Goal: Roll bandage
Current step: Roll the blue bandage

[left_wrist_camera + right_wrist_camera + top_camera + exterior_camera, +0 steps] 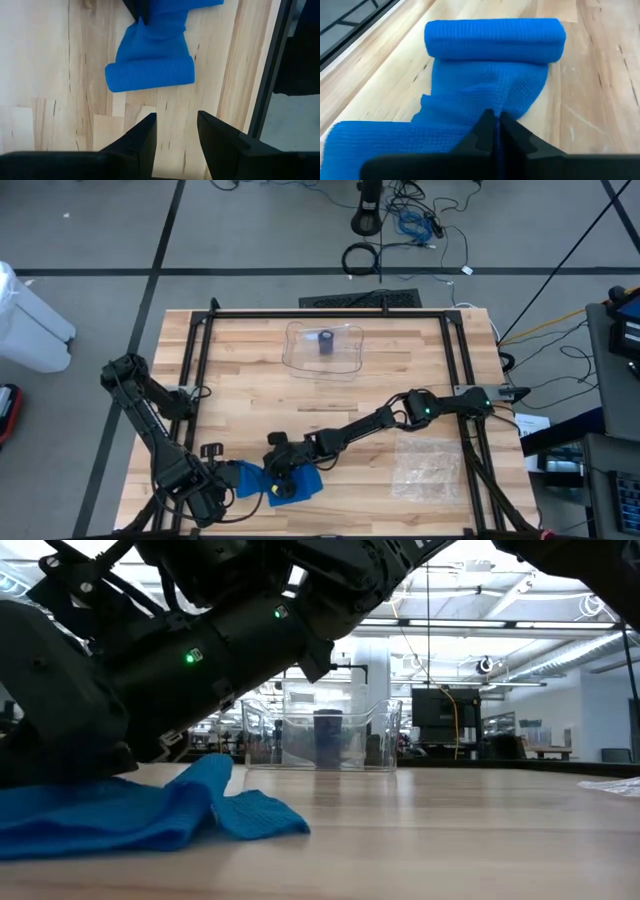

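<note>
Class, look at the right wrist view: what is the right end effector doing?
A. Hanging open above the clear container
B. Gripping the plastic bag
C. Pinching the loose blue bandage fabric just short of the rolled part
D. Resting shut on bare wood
C: the right end effector is shut on a raised fold of the blue bandage, with the rolled part lying just beyond it.

clear: table centre | blocked: container far side, bag right
</note>
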`<state>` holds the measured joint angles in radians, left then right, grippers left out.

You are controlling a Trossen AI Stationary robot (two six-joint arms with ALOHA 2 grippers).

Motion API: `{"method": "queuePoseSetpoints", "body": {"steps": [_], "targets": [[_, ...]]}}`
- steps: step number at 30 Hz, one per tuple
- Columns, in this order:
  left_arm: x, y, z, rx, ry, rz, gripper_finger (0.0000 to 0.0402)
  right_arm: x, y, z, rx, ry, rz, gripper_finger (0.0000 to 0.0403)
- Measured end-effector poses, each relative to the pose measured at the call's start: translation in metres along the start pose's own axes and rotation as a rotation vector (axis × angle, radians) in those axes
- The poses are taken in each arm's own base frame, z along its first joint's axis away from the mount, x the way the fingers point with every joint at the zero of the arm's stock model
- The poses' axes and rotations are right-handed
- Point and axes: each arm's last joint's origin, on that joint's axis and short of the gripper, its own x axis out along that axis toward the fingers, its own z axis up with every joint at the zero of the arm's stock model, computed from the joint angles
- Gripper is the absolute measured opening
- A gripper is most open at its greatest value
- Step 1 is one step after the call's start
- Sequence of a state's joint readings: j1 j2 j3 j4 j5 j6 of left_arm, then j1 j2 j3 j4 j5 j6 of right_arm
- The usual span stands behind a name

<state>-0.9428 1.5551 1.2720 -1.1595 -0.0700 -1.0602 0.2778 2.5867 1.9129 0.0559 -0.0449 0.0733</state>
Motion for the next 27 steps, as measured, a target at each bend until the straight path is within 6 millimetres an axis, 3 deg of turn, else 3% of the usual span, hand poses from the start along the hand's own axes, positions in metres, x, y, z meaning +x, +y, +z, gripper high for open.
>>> {"method": "queuePoseSetpoints", "body": {"steps": [7,16,27], "targets": [[0.0,0.0,-0.001,-0.004,0.0,0.0,0.0147,-0.02,0.01,0.009,0.012,0.11,-0.102,0.0001],[-0.001,0.0,-0.001,0.008,-0.109,0.057,0.0147,-0.085,0.047,0.04,-0.078,0.272,-0.353,0.0],[0.011,-0.005,0.007,0.002,-0.31,0.085,0.0147,-0.124,0.063,0.013,-0.067,0.624,-0.557,0.0]]}}
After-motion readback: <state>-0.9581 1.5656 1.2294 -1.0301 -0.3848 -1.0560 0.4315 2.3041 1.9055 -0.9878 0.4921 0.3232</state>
